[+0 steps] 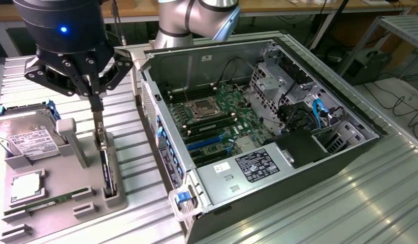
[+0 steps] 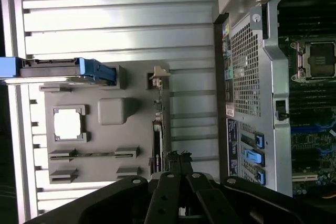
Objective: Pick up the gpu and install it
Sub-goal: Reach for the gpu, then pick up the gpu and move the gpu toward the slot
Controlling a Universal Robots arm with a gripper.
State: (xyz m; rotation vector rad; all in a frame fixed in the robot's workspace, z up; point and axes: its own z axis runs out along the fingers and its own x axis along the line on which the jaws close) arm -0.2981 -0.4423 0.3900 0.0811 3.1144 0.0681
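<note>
Claw (image 1: 95, 104) state: clenched, fingertips pressed together and pointing straight down. It hangs over the grey holder block (image 1: 66, 203) at the exterior view's left, directly above the upper end of the gpu (image 1: 108, 168). Contact between the fingertips and the card cannot be confirmed.

Gpu position: standing on edge in a slot of the holder block, on the side nearest the computer case (image 1: 195, 66). In the wrist view the claw (image 2: 179, 157) sits just beside the edge-on gpu (image 2: 157, 140).

Other items on the holder block (image 2: 105, 145): a hard drive (image 1: 26, 134) with a white label, a square processor (image 1: 27, 185) and a memory stick (image 1: 50, 202).

The open case lies on the ribbed metal tabletop (image 1: 317, 203), with its motherboard (image 1: 222, 119) exposed.
</note>
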